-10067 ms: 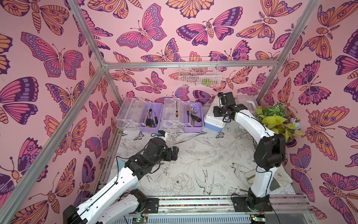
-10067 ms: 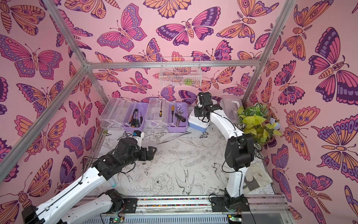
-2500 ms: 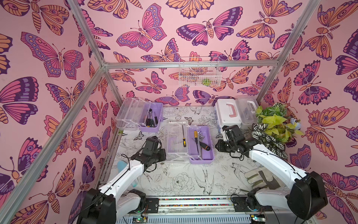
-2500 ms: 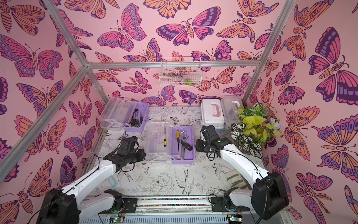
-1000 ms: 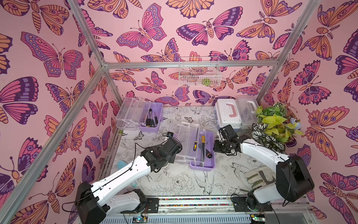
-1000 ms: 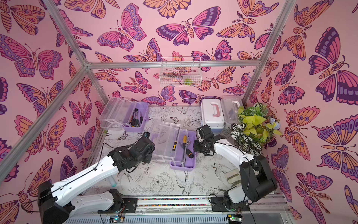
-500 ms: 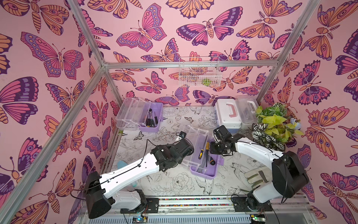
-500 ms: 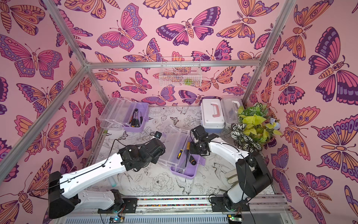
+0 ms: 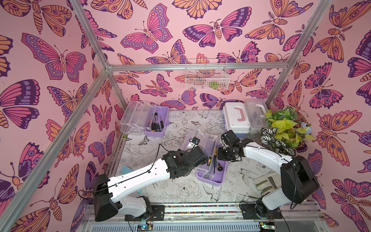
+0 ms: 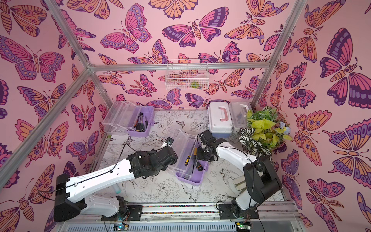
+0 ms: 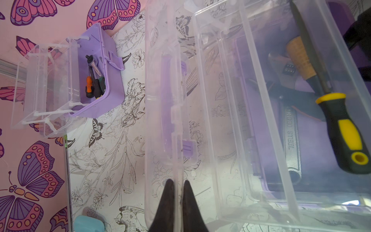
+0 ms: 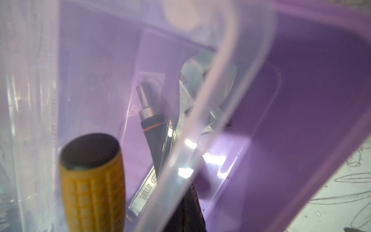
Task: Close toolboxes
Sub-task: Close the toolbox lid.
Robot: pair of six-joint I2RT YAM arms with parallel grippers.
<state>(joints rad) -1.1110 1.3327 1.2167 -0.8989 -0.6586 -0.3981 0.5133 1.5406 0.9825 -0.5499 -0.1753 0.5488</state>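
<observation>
At the middle of the bench (image 9: 180, 192), the left gripper (image 11: 178, 182) pinches the raised clear lid (image 11: 160, 60) of the purple toolbox (image 9: 209, 177) (tools (image 9: 214, 160) lie inside), while the right gripper (image 9: 223, 157), closed, sits at the box's rim.

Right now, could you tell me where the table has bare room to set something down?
Bare table: the back strip between the back-left purple toolbox and the white-lidded toolbox, and the front strip between the middle purple toolbox and the front rail. Crowded: the centre around that box, and the right front by the glove, and the back right by the plant.
</observation>
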